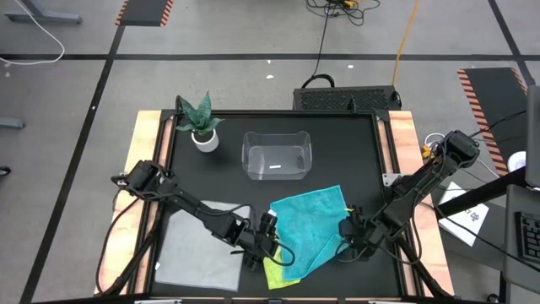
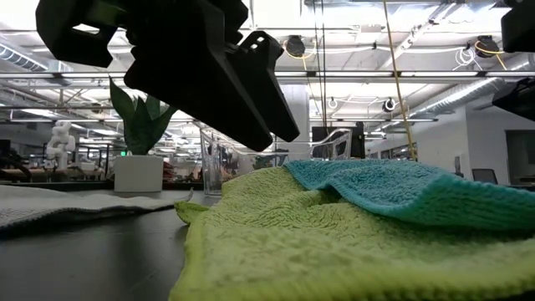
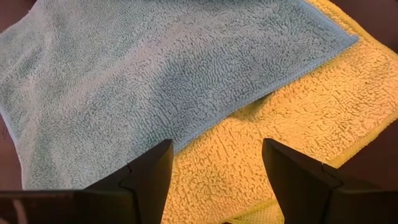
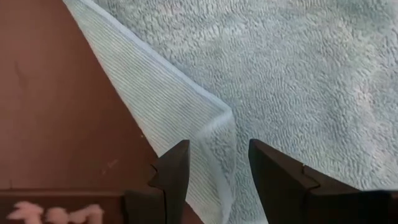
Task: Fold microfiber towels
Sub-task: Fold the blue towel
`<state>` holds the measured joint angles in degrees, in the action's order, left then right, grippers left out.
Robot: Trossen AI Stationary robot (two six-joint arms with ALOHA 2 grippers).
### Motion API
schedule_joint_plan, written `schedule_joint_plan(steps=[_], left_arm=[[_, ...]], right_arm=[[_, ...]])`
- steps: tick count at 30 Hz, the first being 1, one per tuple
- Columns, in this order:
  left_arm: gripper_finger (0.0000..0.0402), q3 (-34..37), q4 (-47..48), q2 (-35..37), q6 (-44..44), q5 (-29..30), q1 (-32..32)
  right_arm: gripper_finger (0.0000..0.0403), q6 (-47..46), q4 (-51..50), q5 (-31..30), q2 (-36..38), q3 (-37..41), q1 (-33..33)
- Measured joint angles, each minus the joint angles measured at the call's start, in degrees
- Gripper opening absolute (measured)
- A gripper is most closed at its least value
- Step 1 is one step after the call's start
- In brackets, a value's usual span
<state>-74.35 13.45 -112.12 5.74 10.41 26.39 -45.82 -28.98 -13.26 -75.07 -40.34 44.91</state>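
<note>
1. Grey towel (image 1: 198, 247) lay flat at lower left of the high view, apart from the other two, with the left arm crossing above it.
2. Left gripper (image 1: 263, 245) sat at lower centre, fingers (image 3: 149, 174) apart and empty, over the near edge of the yellow-green towel (image 1: 277, 272) where the teal towel (image 1: 310, 226) overlapped it.
3. Teal towel lay crumpled, centre-right, covering most of the yellow-green one; clear bin (image 1: 277, 155) and potted plant (image 1: 201, 127) stood in the upper half, well clear.
4. Right gripper (image 1: 353, 238) sat at the teal towel's right edge, fingers (image 4: 174, 171) parted, straddling a turned-over hem but not clamped.
5. Step judged: take the teal towel's two edges to spread it. To do it well: each claw should pinch only the teal layer at a corner, not the yellow-green beneath, then lift together and keep tension even.
</note>
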Motion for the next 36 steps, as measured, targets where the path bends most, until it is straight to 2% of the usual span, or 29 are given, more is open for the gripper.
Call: schedule_joint_plan(steps=[9,14,20,27,33,36], left_arm=[[0.0250,0.0,0.0,0.0,0.1,0.0,0.0],[0.0250,0.0,0.0,0.0,0.1,0.0,0.0],[0.0250,0.0,0.0,0.0,0.5,0.0,0.0],[0.0250,0.0,0.0,0.0,0.5,0.0,0.0],[0.0250,0.0,0.0,0.0,0.5,0.0,0.0],[0.0250,0.0,0.0,0.0,0.5,0.0,0.0]], right_arm=[[0.0157,1.1,0.7,0.1,0.0,0.9,0.0],[0.0149,0.1,2.3,4.3,0.0,3.9,-0.4],[0.0127,-1.2,3.2,4.1,0.0,4.5,-1.1],[0.0106,2.9,7.9,2.8,0.0,4.5,-1.1],[0.0097,4.5,8.2,1.3,0.0,4.5,-1.5],[0.0080,4.3,8.5,1.0,0.0,4.5,-1.4]])
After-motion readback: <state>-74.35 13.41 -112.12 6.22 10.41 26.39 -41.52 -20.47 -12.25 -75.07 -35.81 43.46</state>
